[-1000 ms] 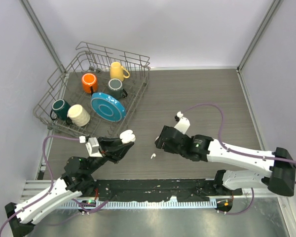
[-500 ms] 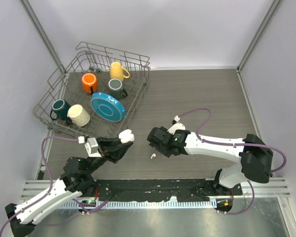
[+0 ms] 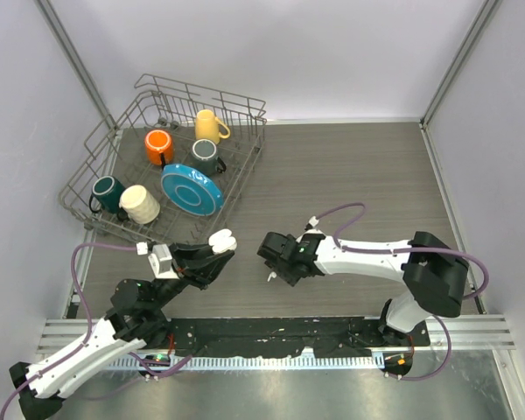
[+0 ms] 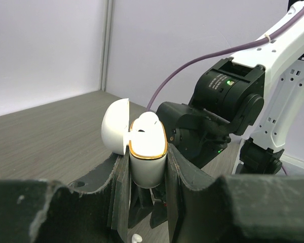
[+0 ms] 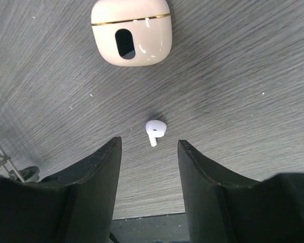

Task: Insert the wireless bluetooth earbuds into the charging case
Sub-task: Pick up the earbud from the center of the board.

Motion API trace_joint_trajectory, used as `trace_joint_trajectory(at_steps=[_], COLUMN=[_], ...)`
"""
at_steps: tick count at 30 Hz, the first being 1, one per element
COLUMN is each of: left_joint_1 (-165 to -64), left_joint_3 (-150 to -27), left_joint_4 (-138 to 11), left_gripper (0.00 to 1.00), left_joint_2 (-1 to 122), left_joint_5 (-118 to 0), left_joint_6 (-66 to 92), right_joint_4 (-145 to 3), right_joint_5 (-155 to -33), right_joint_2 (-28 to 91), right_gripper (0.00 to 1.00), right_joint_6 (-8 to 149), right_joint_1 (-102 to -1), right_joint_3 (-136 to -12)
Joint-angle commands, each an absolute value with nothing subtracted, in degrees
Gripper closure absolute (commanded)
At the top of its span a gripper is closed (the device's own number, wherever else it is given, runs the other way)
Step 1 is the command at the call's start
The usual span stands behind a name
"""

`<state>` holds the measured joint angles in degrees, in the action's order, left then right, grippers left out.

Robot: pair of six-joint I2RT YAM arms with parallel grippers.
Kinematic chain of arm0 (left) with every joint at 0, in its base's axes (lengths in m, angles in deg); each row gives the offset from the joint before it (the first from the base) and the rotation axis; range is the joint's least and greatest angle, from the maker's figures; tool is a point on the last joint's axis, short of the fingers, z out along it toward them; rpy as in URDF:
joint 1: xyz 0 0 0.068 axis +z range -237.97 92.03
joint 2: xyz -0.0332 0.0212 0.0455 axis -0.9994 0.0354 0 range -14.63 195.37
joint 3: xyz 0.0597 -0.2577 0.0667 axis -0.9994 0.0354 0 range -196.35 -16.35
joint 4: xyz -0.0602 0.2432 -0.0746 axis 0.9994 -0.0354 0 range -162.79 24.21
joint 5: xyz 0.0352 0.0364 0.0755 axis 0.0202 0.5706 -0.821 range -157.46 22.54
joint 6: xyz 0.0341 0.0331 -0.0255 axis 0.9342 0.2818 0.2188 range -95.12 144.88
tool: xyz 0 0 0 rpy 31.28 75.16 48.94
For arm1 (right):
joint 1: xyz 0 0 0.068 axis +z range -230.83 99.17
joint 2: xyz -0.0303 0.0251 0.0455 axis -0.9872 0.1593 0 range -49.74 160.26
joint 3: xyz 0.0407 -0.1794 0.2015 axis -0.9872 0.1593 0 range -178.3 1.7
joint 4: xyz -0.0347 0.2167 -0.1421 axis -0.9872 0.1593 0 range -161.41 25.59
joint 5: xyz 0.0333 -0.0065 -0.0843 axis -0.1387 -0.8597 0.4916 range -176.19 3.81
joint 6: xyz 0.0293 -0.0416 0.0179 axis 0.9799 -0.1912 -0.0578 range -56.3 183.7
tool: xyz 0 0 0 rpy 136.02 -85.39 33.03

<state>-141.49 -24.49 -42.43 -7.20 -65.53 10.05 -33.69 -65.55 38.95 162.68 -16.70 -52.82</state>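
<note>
The left hand (image 4: pixel 148 159) is clamped on the open charging case (image 4: pixel 147 147), held upright above the table (image 3: pixel 359 175) toward its near edge. Only the left wrist view shows the seated earbud (image 4: pixel 144 120) poking out of its top. The right hand (image 5: pixel 149 143) hangs over the table with its fingers apart, one on either side of the loose earbud (image 5: pixel 155 130) and touching neither side of it. The right wrist view alone shows a second case (image 5: pixel 131 31) lying flat beyond that earbud.

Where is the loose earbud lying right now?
Right wrist view: the earbud lies near the table's front middle, just ahead of the right gripper's open fingers, with a closed case farther ahead.
</note>
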Motion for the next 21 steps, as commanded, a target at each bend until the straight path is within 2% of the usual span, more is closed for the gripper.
trace_joint_trajectory(at_steps=[1, 17, 21], left_joint_1=[-141.6, -141.6, -141.6], left_joint_3=[-26.7, -26.3, -26.2], left_joint_4=[-41.6, -43.3, -43.4], left_gripper=[1.00, 1.00, 1.00], left_joint_2=[-7.7, -9.3, -9.5], left_joint_5=[-66.4, -66.9, -66.9], left_joint_6=[9.9, 9.6, 9.5], right_joint_4=[-35.9, -38.6, -38.8], right_joint_5=[-65.9, -69.0, -69.4], right_joint_2=[41.1, 46.1, 46.7], right_gripper=[0.48, 0.56, 0.62], right_joint_6=[163.3, 162.2, 162.1], right_joint_1=[-16.7, -18.2, -18.3], right_joint_3=[-53.4, -54.2, -54.3])
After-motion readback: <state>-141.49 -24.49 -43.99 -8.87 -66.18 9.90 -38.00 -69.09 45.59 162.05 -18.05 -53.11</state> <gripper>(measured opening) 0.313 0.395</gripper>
